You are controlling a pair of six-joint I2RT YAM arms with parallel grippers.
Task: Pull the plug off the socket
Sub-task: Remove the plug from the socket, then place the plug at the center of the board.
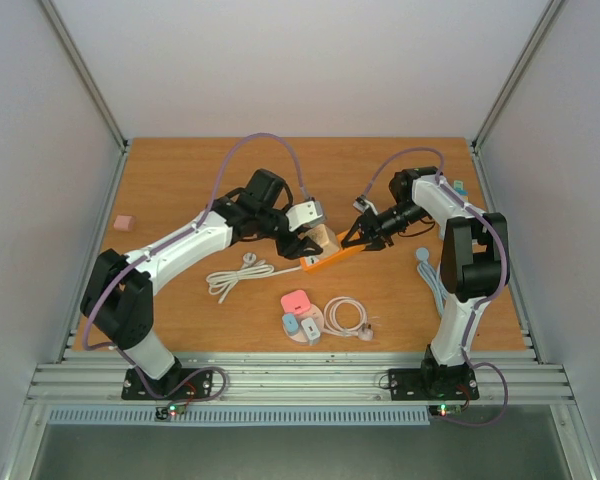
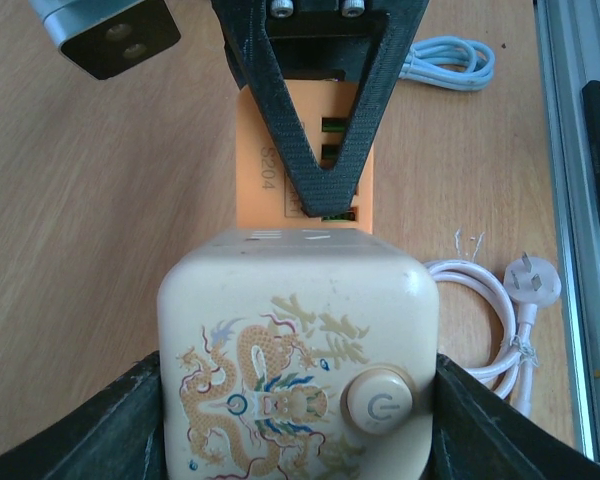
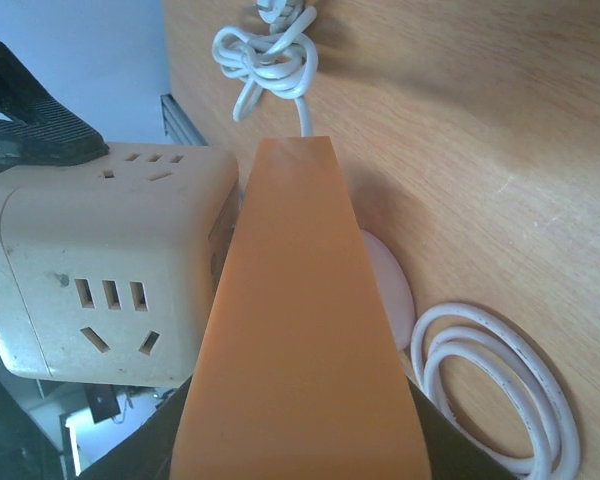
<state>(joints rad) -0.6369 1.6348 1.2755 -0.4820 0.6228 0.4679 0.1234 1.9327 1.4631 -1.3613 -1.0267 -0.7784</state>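
My left gripper [image 2: 300, 405] is shut on the plug [image 2: 300, 360], a cream cube with a dragon print and a round power button; one finger presses each side. The socket [image 2: 255, 170], a flat orange block, butts against the cube's far face, and the cube's prongs are hidden. My right gripper [image 3: 300, 440] is shut on the socket's [image 3: 300, 330] other end, with the plug [image 3: 110, 270] just left of it. From above, socket [image 1: 325, 239] and plug [image 1: 335, 257] sit mid-table between the left gripper [image 1: 313, 243] and the right gripper [image 1: 358, 238].
A white cord bundle [image 1: 242, 272] lies in front of the left arm. A round disc [image 1: 300, 318] carries small pink, blue and white chargers, with a white coiled cable [image 1: 346, 316] beside it. A pink block [image 1: 123, 222] sits far left, and a pale blue cable [image 1: 427, 262] lies by the right arm.
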